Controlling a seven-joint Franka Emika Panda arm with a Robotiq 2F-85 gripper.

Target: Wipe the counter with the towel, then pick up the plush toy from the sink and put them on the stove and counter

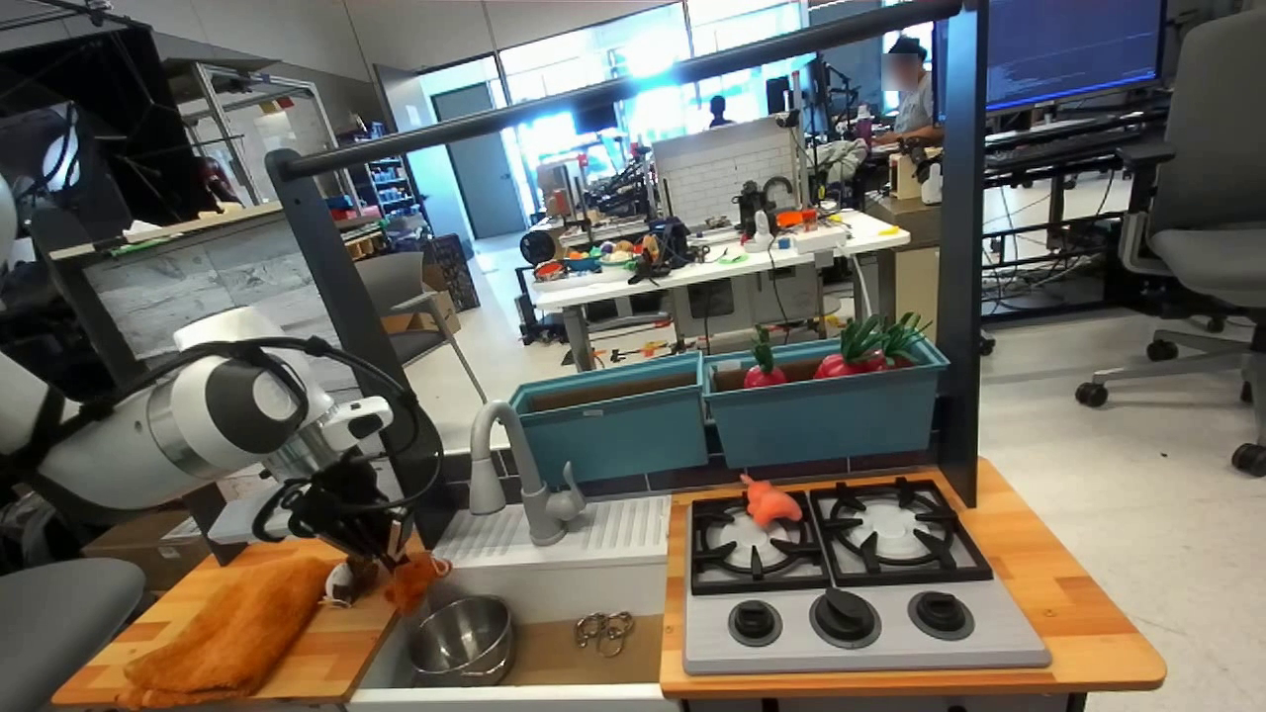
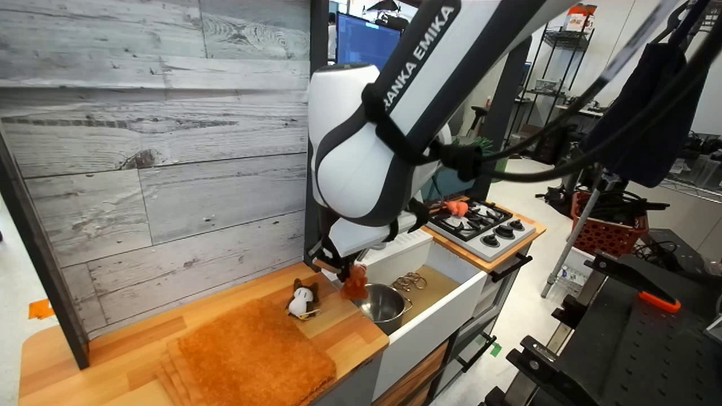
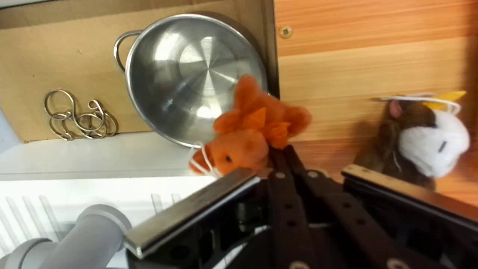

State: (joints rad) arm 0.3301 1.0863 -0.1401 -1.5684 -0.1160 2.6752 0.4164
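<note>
In the wrist view, the orange plush toy (image 3: 257, 125) overlaps a pot (image 3: 186, 71).

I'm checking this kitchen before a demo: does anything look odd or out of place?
A coral toy lies on a burner of the stove: odd for a toy, though the task may intend it. Metal loops lie tangled in the sink beside the pot, seemingly stray.
</note>
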